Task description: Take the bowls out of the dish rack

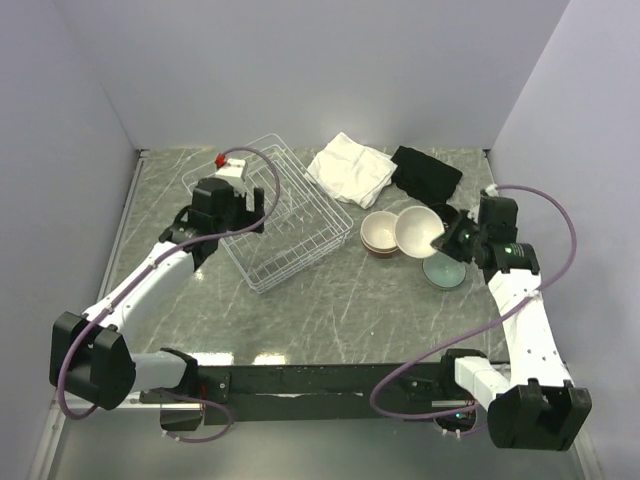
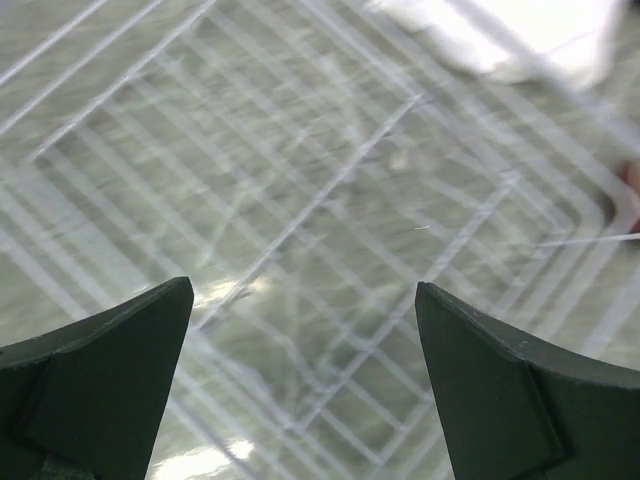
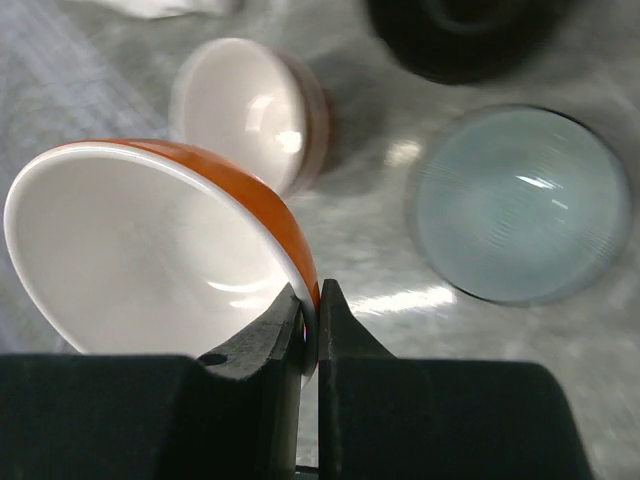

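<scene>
The white wire dish rack (image 1: 300,238) stands at the back left; I see no bowl in it. My left gripper (image 1: 245,215) hovers open over its ribbed floor (image 2: 330,200), empty (image 2: 305,300). My right gripper (image 1: 445,240) is shut on the rim of the orange bowl (image 1: 418,230), cream inside, and holds it tilted above the table (image 3: 310,300). The orange bowl (image 3: 150,260) is just right of a stack of cream-inside bowls (image 1: 380,234) (image 3: 250,110). A pale blue-green bowl (image 1: 444,272) (image 3: 520,200) sits on the table near it. A dark bowl (image 3: 470,30) stands behind.
A folded white cloth (image 1: 350,168) and a black cloth (image 1: 425,172) lie at the back, right of the rack. A small red part (image 1: 220,158) sits on my left gripper. Grey walls close in the marbled table (image 1: 330,310).
</scene>
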Tool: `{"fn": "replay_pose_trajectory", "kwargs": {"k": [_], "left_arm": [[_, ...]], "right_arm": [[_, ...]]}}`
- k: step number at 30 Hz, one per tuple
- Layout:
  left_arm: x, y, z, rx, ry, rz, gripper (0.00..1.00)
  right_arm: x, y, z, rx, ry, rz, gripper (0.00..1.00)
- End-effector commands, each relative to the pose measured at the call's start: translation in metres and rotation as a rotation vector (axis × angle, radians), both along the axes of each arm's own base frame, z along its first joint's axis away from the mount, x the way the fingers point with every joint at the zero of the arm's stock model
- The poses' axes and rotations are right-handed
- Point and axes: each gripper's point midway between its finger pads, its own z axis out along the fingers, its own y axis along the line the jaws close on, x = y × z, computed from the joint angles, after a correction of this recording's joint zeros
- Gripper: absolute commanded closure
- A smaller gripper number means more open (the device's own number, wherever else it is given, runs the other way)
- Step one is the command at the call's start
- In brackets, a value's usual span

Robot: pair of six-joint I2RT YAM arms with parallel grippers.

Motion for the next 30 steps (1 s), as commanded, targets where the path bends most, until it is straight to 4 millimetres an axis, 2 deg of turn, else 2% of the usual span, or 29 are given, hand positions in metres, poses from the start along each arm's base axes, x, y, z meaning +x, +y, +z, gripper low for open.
{"fn": "replay_pose_trajectory", "kwargs": {"k": [1,4,7,16,20,23,27,29,30], "left_arm": [[-0.004,0.037,-0.015,0.241,-0.066,0.144,0.01],[-0.009,0.026,-0.013,0.273,-0.096,0.116,0.01],[-0.014,0.024,-0.006,0.298,-0.128,0.113,0.01],[-0.023,0.030,0.007,0.298,-0.174,0.143,0.01],[-0.027,0.030,0.010,0.296,-0.187,0.146,0.01],[-0.029,0.032,0.013,0.332,-0.203,0.136,0.01],[-0.032,0.032,0.016,0.340,-0.215,0.138,0.00],[-0.033,0.031,0.017,0.336,-0.221,0.132,0.01],[-0.033,0.030,0.018,0.334,-0.223,0.130,0.01]], "right_arm": [[-0.028,-0.041,-0.028,-0.076,0.134,-0.173,1.00],[-0.032,-0.064,-0.039,-0.109,0.176,-0.266,1.00],[-0.032,-0.079,-0.053,-0.103,0.218,-0.325,1.00],[-0.035,-0.103,-0.095,-0.020,0.321,-0.439,1.00],[-0.037,-0.113,-0.106,-0.017,0.337,-0.472,1.00],[-0.035,-0.114,-0.111,-0.007,0.348,-0.473,0.94],[-0.034,-0.113,-0.119,0.004,0.366,-0.468,0.73],[-0.033,-0.112,-0.121,0.013,0.366,-0.462,0.67],[-0.032,-0.109,-0.121,0.024,0.366,-0.455,0.59]]}}
